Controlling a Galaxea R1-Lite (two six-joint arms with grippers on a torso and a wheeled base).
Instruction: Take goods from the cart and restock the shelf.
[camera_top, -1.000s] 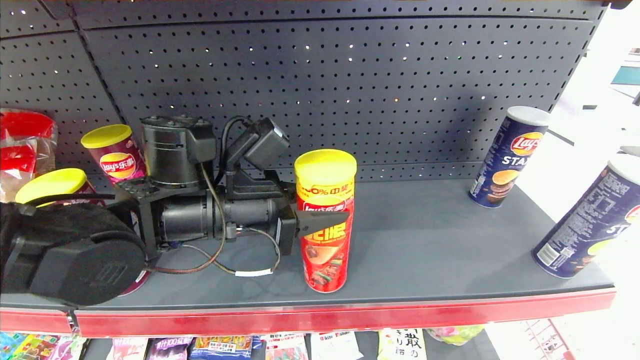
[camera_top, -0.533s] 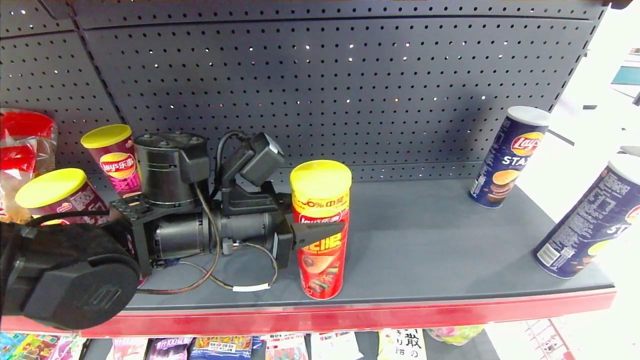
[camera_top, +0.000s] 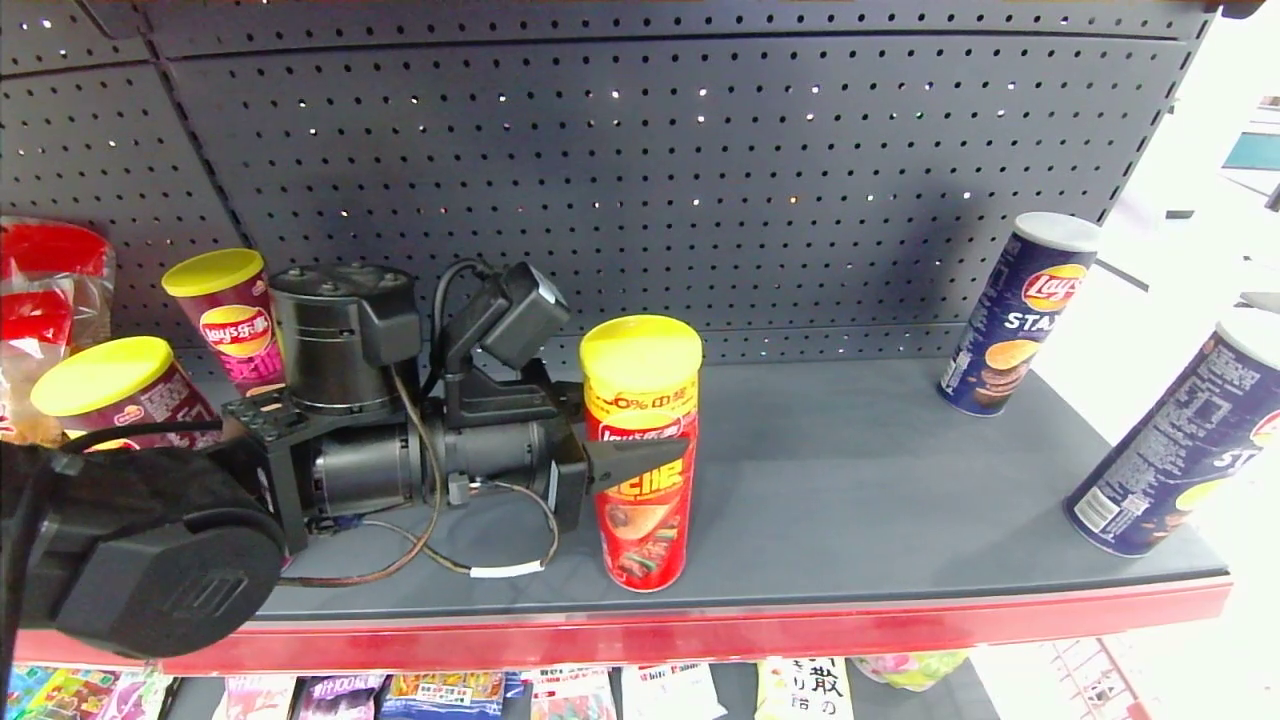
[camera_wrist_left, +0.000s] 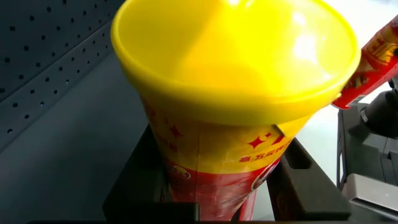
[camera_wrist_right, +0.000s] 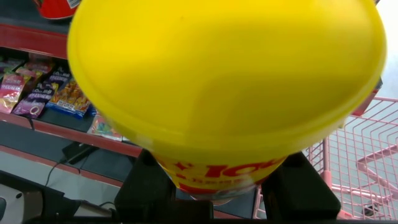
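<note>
Setting the red can (camera_top: 640, 530) down squarely is the job here. The left tool (camera_top: 640, 458) is clamped on the can's middle, and the can stands upright on the shelf (camera_top: 850, 480), close to its front edge. Its base seems to touch the shelf board, though the head view does not settle that. I would confirm the base sits flat before spreading the jaws, then draw the tool straight back so it does not drag the can toward the edge. The purple cans (camera_top: 225, 310) stand near the way out, so keep clear of them. The right tool (camera_wrist_right: 221, 196) grips a second yellow-lidded can (camera_wrist_right: 224, 81) above the pink cart (camera_wrist_right: 357, 180).
</note>
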